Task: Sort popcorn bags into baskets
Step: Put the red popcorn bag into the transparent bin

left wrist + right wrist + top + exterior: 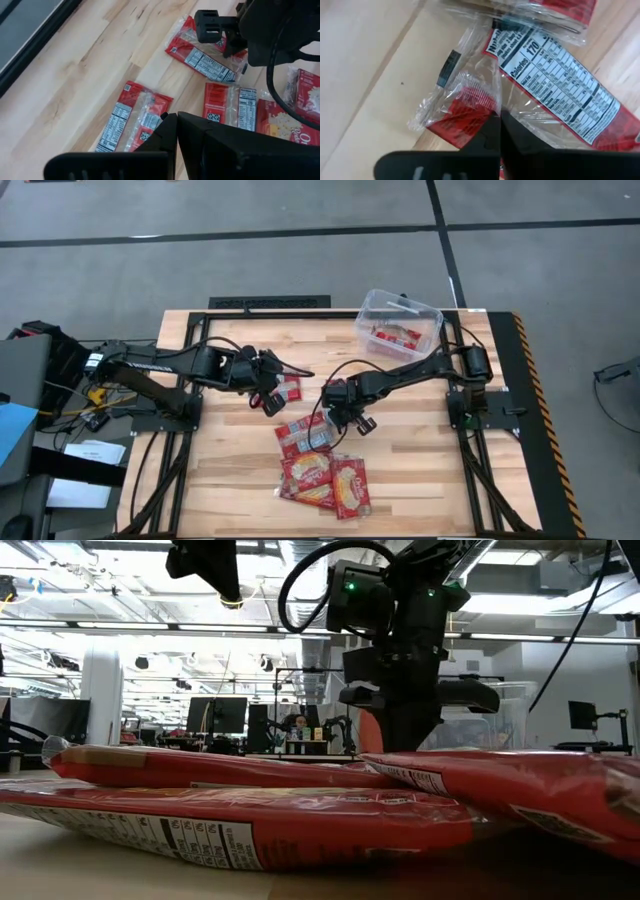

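Red, crinkly film packets, the popcorn bags (322, 470), lie flat and partly overlapped on the pale wooden table (220, 470), while one more already rests in the clear, round-cornered plastic basket (400, 320) at the far right. The right claw (350, 420), fingers closing on a bag's film, is down at table level; the left claw (268, 385), closed, waits beside a lone bag (288, 390). The pick-up step appears in hand, with the descent done and a pinch closing on slippery wrap.

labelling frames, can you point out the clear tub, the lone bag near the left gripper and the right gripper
clear tub (432, 314) high view, right rim
lone popcorn bag (291, 389) high view, its red middle
right gripper (345, 418) high view, between its fingers
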Motion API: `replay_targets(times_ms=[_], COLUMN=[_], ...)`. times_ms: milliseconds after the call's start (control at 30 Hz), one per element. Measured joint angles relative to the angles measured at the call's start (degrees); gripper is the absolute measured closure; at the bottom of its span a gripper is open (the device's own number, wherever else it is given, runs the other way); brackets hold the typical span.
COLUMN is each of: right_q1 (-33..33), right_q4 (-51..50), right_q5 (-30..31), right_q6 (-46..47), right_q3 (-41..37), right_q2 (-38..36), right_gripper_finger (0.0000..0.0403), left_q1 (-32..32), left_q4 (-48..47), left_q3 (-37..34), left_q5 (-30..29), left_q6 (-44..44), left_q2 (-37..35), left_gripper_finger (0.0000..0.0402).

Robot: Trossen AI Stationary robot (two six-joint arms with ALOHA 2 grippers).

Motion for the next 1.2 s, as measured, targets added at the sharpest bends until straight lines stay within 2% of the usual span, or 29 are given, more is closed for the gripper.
replay_targets(times_ms=[233,867,1200], right_q1=[0.0,-8.5,-10.5], right_q4=[-0.6,0.1,-0.5], right_q5=[-1.2,-1.2,2.3], right_q6=[5.8,20.8,25.1], right_q3=[0.7,2.9,2.9], right_q2=[-3.3,-25.3,-32.9], right_gripper_finger=[0.0397,0.0400,0.0400], left_q1=[0.0,0.0,0.0], left_q4=[-0.3,-1.3,-1.3], left_q3=[0.0,0.0,0.0], left_q5=[0.0,-1.4,-1.6], left_q6=[0.9,1.0,2.3], left_q2=[0.0,0.0,0.0], left_gripper_finger=[0.0401,0.0401,0.0401])
